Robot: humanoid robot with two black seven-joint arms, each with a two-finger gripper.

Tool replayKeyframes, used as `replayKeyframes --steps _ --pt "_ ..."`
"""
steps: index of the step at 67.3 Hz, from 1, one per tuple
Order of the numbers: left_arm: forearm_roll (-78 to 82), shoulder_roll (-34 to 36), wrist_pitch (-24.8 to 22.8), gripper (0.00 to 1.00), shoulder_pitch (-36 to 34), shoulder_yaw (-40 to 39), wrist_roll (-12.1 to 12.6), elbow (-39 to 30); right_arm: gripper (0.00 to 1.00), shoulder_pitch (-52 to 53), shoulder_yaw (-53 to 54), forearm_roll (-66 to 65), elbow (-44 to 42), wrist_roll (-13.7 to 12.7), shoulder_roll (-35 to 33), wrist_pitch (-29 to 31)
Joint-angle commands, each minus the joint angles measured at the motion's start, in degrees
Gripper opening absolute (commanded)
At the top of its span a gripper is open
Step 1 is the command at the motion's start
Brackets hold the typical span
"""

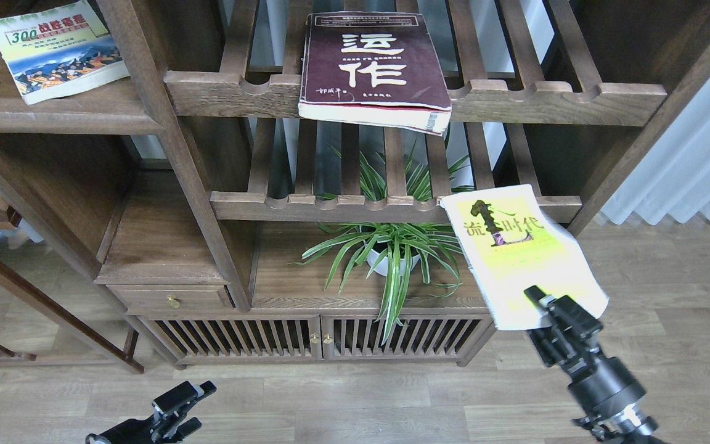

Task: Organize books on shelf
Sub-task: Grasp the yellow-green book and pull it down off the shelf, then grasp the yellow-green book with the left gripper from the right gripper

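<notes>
My right gripper [541, 306] is shut on the near edge of the yellow-green white-edged book [518, 253] and holds it in the air in front of the lower slatted rack, cover up. The thick maroon book [370, 68] lies on the upper slatted rack, its near edge overhanging the notched rail. The "300" book [59, 46] lies flat on the solid dark wood shelf [53, 114] at the upper left. My left gripper [191, 404] hangs low at the bottom left, empty, its fingers slightly apart.
A potted spider plant [392, 253] stands on the lower cabinet top [281, 290] under the racks. The lower slatted rack [330, 206] sits just behind the held book. A small drawer [173, 299] is at the left. A white curtain [694, 160] hangs at the right.
</notes>
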Motion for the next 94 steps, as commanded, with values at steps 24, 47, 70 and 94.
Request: replayKeyframes --steps 24,47,70,94 --pt "-1.53 -0.74 0.01 0.99 -0.28 -0.50 -9.63 -18.57 0.00 4.68 -9.76 -6.67 -0.53 0.01 4.60 0.02" --pt "-0.21 -8.92 0.01 0.98 -2.47 0.73 -9.63 -20.68 0.00 7.41 -12.05 -14.75 -2.20 0.01 12.86 0.02" --pt "-0.30 -12.08 0.01 0.97 -4.76 -0.15 -9.98 -20.51 0.00 7.32 -13.63 -16.78 -3.34 0.01 13.39 0.02" --pt "0.23 -16.65 0.01 0.88 -6.51 0.47 -9.45 -19.01 0.00 7.59 -13.72 -17.66 -3.34 0.01 13.39 0.02"
